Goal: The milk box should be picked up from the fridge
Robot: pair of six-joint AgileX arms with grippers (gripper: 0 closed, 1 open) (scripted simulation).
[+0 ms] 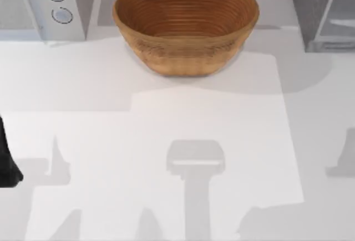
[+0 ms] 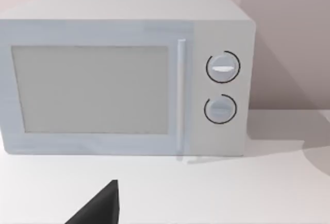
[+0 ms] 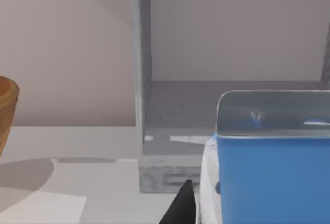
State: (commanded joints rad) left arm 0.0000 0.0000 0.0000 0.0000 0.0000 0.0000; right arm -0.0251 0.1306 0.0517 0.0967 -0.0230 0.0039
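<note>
The right hand (image 3: 181, 206) hung close beside the milk box (image 3: 268, 172); whether its fingers were wide or narrow I cannot tell. The blue carton filled the near foreground in front of the open fridge (image 1: 321, 14), which stood at the table's (image 1: 166, 141) 1 o'clock corner. Best to confirm the grip first, then withdraw straight, clear of the fridge frame. The left arm idled at 9 o'clock.

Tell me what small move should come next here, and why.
Probably draw the right gripper slightly back from the big dark-grey speckled fridge. The small blue milk box sits close beside that gripper, in front of the fridge's open compartment, so it looks already out; whether it is gripped is unclear. The left arm is parked at the table's left edge.
</note>
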